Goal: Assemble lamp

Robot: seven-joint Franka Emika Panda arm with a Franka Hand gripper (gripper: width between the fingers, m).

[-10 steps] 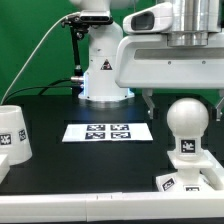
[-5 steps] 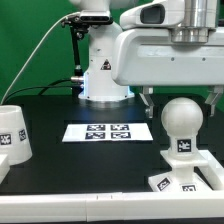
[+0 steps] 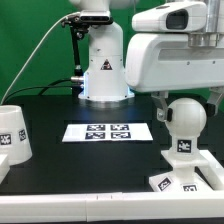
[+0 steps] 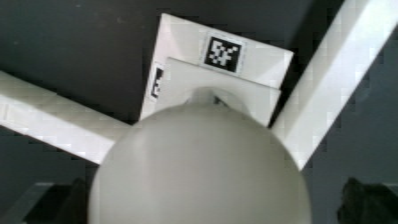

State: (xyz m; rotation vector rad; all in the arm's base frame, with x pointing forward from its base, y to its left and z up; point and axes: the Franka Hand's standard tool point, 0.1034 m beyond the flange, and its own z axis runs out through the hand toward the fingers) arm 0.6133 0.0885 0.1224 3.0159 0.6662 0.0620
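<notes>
The white round-headed bulb (image 3: pixel 185 116) stands upright with its tagged neck in the squat square base (image 3: pixel 190 180) at the exterior view's right. My gripper (image 3: pixel 190 103) is open just above it, one finger (image 3: pixel 160 101) on each side of the bulb's head, with a gap showing at least on one side. In the wrist view the bulb (image 4: pixel 196 160) fills the space between the dark fingers (image 4: pixel 365 200), with the tagged base (image 4: pixel 222 62) beyond it. The tapered shade (image 3: pixel 12 134) stands at the exterior view's left edge, far from the gripper.
The marker board (image 3: pixel 108 131) lies flat mid-table. The white robot pedestal (image 3: pixel 104 65) stands behind it against a green backdrop. A white rail (image 3: pixel 80 206) runs along the near table edge. White rails (image 4: pixel 45 112) also cross the wrist view beside the base.
The arm has shifted toward the exterior view's right, so the fingers now straddle the bulb's head. Bulb and base have shifted slightly left; the shade has not moved.
</notes>
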